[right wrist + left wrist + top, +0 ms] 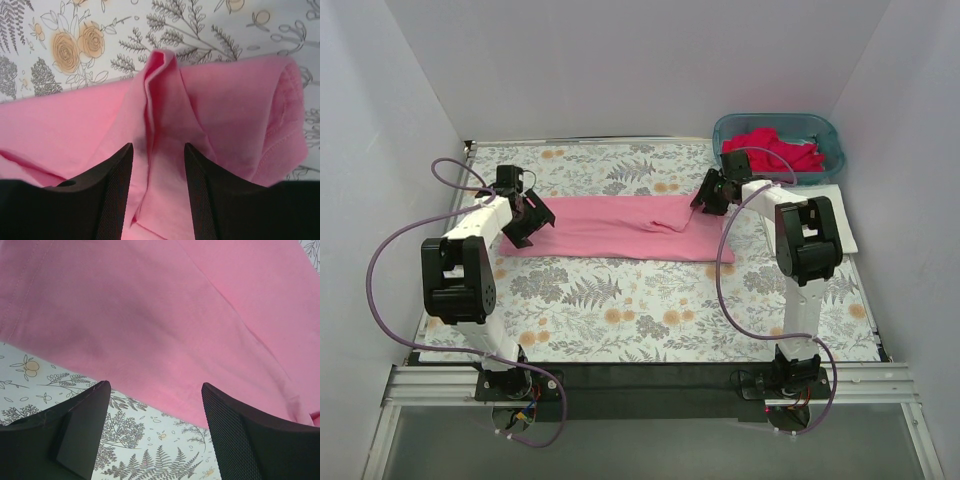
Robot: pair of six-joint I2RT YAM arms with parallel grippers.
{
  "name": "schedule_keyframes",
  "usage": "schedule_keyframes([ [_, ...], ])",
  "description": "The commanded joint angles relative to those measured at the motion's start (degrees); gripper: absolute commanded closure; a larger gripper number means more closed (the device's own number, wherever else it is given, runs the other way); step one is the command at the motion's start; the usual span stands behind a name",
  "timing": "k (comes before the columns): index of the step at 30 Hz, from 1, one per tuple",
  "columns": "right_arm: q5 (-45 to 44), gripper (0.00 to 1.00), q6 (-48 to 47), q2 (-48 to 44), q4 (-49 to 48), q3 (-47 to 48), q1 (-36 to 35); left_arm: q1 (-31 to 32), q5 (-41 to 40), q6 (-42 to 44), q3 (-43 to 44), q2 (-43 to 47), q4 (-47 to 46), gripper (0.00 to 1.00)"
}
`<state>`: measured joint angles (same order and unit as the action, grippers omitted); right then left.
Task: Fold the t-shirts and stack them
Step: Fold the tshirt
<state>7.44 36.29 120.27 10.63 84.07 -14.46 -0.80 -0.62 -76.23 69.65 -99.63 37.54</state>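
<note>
A light pink t-shirt (620, 228) lies folded into a long band across the floral cloth. My left gripper (532, 218) is at its left end, open and empty. In the left wrist view the left gripper (155, 385) hovers over the shirt's near edge (165, 315). My right gripper (708, 195) is at the shirt's far right end, open. In the right wrist view the right gripper (158, 146) straddles a raised ridge of the pink fabric (160, 75) without clamping it. Deep pink-red shirts (775, 150) lie bunched in the basket. A flat white cloth (847, 235) lies under the right arm.
The teal plastic basket (825, 128) stands at the back right corner. The grey-and-orange floral cloth (650, 310) covers the table. White walls close in on the left, back and right. The arm bases sit on a black rail (640, 380) at the near edge.
</note>
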Motion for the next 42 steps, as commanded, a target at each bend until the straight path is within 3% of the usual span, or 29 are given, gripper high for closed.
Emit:
schedule_keyframes([
  [1,1.8,0.55,3.9,-5.1,-3.6,-3.2,-1.0,0.0,0.5,0.7,-1.2,4.0,0.2,0.32],
  [32,4.8,0.69,5.6,-3.0,-7.3,-5.5,-3.0,0.0,0.5,0.7,-4.9,6.4,-0.8,0.32],
  [42,5.4,0.92,4.9,-5.7,-7.0,-6.6,-3.0,0.0,0.5,0.8,-5.0,7.2,-0.8,0.32],
])
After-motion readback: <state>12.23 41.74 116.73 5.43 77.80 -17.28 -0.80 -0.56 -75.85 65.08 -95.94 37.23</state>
